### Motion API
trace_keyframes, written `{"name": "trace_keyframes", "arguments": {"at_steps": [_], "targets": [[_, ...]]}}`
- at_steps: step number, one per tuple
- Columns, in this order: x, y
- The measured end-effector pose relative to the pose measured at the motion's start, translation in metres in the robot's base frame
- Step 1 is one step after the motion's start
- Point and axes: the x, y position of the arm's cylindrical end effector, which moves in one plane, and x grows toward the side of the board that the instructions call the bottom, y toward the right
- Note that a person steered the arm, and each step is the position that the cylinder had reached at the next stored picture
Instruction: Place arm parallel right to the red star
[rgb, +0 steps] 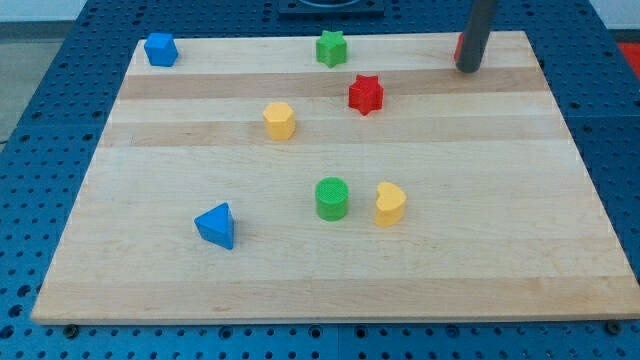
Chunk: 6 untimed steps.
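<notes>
A: Nearest the camera lies a blue triangular block (216, 226), lower left of the wooden worktop (480, 250); beyond it, a green cylinder (332, 198). Where is the target?

B: Red star (366, 94), upper centre: small, rigid, probably light, so it would slide at a nudge; nothing to grasp it with.

A: Jaws?

B: None. My tip (467, 69) rests upper right, well apart, half-hiding something red (458, 46), possibly a block.
</notes>
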Motion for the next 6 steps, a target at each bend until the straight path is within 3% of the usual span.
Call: {"name": "trace_keyframes", "arguments": {"at_steps": [2, 6], "targets": [[-0.007, 0.015], [0.075, -0.002]]}}
